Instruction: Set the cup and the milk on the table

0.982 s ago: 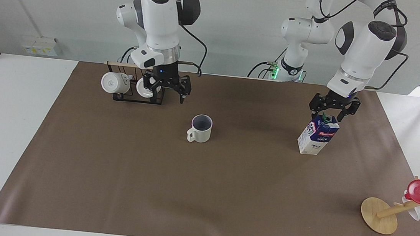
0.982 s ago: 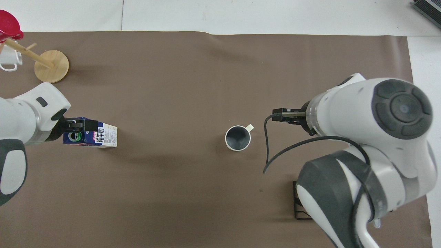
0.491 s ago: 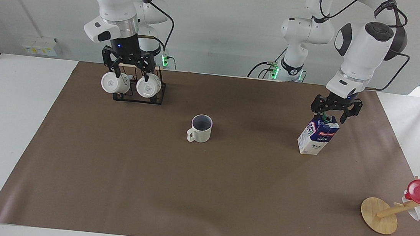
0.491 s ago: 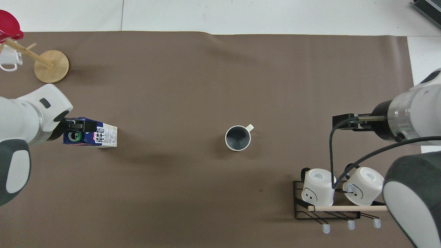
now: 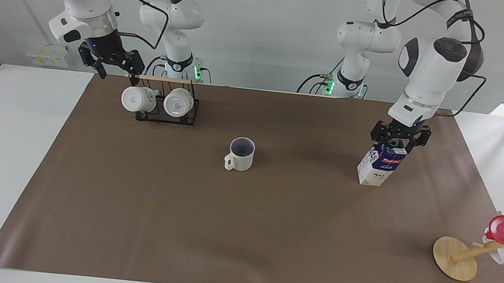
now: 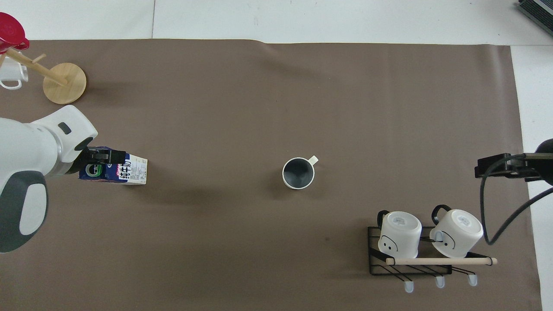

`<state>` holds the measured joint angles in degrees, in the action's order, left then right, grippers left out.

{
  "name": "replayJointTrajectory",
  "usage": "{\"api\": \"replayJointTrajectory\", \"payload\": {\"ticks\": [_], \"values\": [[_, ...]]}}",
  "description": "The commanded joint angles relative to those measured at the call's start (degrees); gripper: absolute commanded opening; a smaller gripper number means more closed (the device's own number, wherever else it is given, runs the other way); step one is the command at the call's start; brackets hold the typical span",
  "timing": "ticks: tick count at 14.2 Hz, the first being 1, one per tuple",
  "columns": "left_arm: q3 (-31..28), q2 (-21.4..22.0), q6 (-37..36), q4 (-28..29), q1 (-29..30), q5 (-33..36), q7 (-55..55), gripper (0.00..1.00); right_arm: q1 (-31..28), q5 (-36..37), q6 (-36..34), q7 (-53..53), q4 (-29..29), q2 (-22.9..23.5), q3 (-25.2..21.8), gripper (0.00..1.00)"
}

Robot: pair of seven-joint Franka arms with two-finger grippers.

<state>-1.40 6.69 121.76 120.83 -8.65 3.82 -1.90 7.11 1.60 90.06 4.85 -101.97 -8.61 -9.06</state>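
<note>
Presently the milk [image 5: 381,165] stands upright on the desk [image 5: 11,146] directly beneath the left gripper [image 5: 399,138], jaws wide. The cup [image 5: 240,154] sits mid-desk, well apart from the wide-open right gripper [image 5: 111,61].

The left arm's black gripper covers part of the milk [image 6: 125,169] carton's top in the overhead view. At that frame's edge, a red cup [image 6: 11,33] and a white mug [image 6: 9,75] on the wooden mug tree [image 6: 60,77] are cut off.
</note>
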Motion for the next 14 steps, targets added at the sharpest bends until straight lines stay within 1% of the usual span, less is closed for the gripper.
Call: {"api": "replayJointTrajectory", "payload": {"ticks": [1,2,4,6,7,10,13,14], "values": [[-0.19,0.43,1.28,0.90,0.21,1.02,0.76,1.00,-1.31,-3.69,-1.81,-1.07,2.02,-0.27,0.10,1.00],[-0.19,0.26,1.28,0.90,0.21,1.02,0.85,1.00,-1.48,-3.97,-3.38,-1.07,4.56,0.61,0.01,1.00],[-0.19,-0.36,1.63,0.90,1.35,1.02,2.85,1.00,-1.40,-3.71,-6.20,-0.98,11.31,4.55,0.09,1.00],[-0.19,-0.36,1.72,0.90,1.70,1.02,4.28,1.00,-0.96,-2.74,-7.61,-0.98,15.03,7.28,0.18,1.00],[-0.19,-0.45,1.72,0.90,1.70,1.02,4.19,1.00,-1.04,-2.65,-7.44,-0.98,15.83,7.55,0.18,1.00],[-0.19,-0.45,1.55,0.90,1.70,0.84,3.84,1.00,-1.83,-2.82,-6.04,-1.07,15.48,7.47,0.79,1.00],[-0.18,-0.45,1.46,0.90,1.53,0.58,3.66,1.00,-5.34,-2.91,-5.95,-1.07,15.57,7.21,4.22,1.00],[-0.19,-0.45,1.37,0.90,1.53,0.58,3.66,0.97,-6.22,-2.91,-5.86,-0.98,15.57,7.21,4.92,1.00]]}}
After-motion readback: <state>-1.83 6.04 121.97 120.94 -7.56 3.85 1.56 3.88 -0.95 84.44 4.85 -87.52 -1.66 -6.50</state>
